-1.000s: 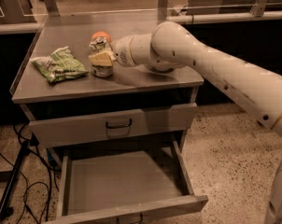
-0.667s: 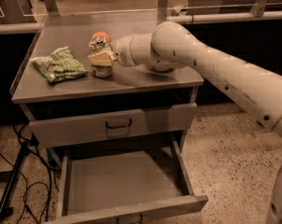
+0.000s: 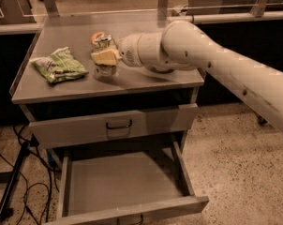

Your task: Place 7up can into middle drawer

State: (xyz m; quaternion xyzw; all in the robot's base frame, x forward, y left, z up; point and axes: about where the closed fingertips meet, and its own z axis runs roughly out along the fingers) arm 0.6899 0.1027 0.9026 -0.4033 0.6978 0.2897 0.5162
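The arm (image 3: 226,69) is smooth, white and tubular, with a bulbous joint and small dark dots. Its pale yellow gripper (image 3: 105,57) sits at nine o'clock of the wrist

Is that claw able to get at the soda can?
Yes: the claw already grips the can, with nothing between them; the snack bag lies clear to one side.
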